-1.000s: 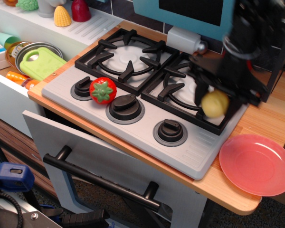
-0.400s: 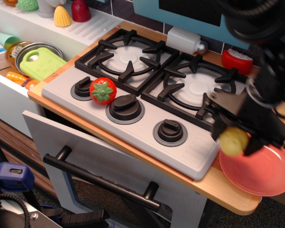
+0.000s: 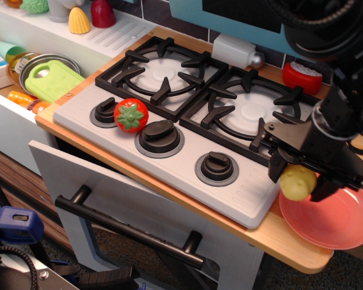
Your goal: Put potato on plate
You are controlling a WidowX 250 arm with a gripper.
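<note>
The pale-yellow potato point(image 3: 297, 182) is held between the black fingers of my gripper point(image 3: 297, 183), which is shut on it. It hangs over the left rim of the salmon-pink plate point(image 3: 339, 220), which lies on the wooden counter at the front right, beside the toy stove. The arm reaches down from the upper right and hides the plate's far edge. I cannot tell whether the potato touches the plate.
A grey toy stove point(image 3: 169, 151) with black burner grates fills the middle. A red tomato point(image 3: 130, 115) sits by its knobs. A red item point(image 3: 302, 77) lies at the back right. A sink at the left holds a metal bowl point(image 3: 48, 75) with a green board; corn point(image 3: 79, 21) stands behind.
The gripper carried the potato from over the right burner, forward and right, to the plate's left edge. Since the last frame it has barely moved.
</note>
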